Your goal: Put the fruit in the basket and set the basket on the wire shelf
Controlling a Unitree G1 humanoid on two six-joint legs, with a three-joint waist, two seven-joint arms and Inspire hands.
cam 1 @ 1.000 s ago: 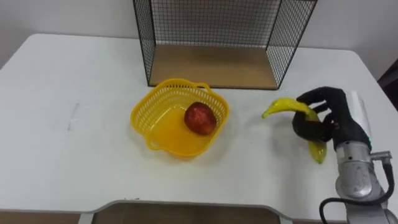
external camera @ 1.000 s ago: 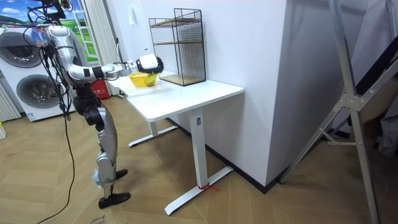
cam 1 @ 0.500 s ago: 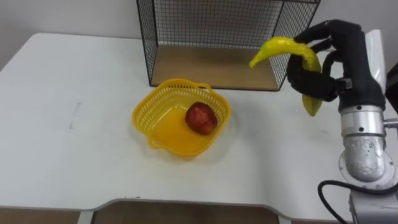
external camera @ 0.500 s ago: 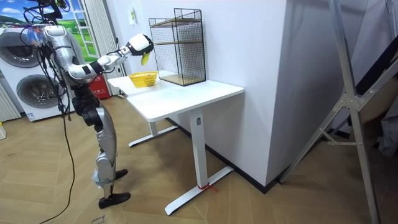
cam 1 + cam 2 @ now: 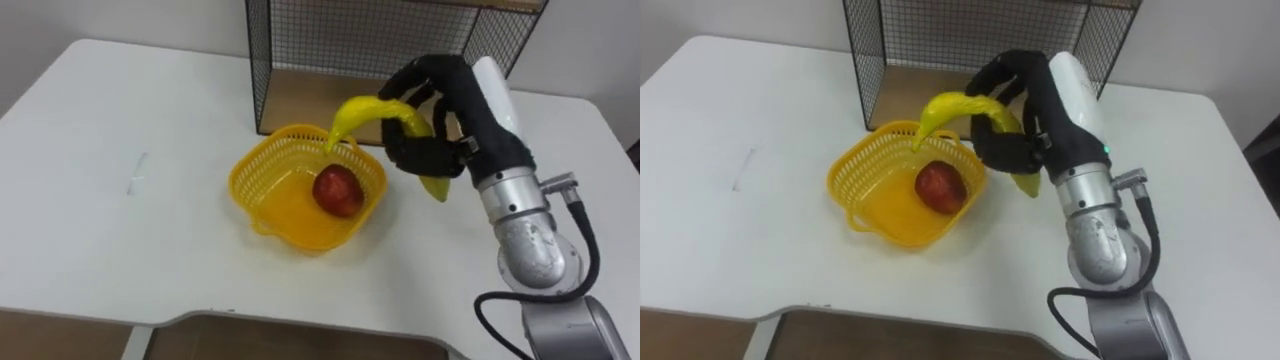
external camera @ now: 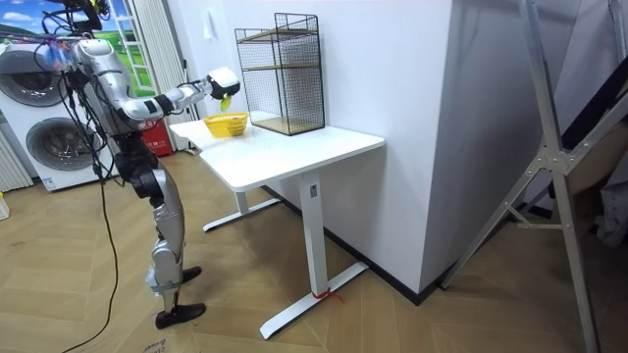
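Banana (image 5: pixel 365 108) rides in our right hand (image 5: pixel 447 140), fingers curled round it, held high so its tip overhangs the yellow basket (image 5: pixel 258 170) where the apple (image 5: pixel 338 190) lies. That basket stands on the worktop (image 5: pixel 120 230), before the wire shelf (image 5: pixel 350 40).

basket (image 5: pixel 255 185): yellow mesh, upright | apple (image 5: pixel 338 190): red, inside basket, right of centre | banana (image 5: pixel 365 105): yellow, curved, aloft over basket's right rim | wire shelf (image 5: pixel 300 100): black, just behind basket

white table (image 6: pixel 304 147) on a wood-plank floor (image 6: pixel 412 314) against a plain white wall (image 6: pixel 383 78) — washing machines (image 6: pixel 39 147) at the room view's left, metal frame (image 6: pixel 549 167) at its right.
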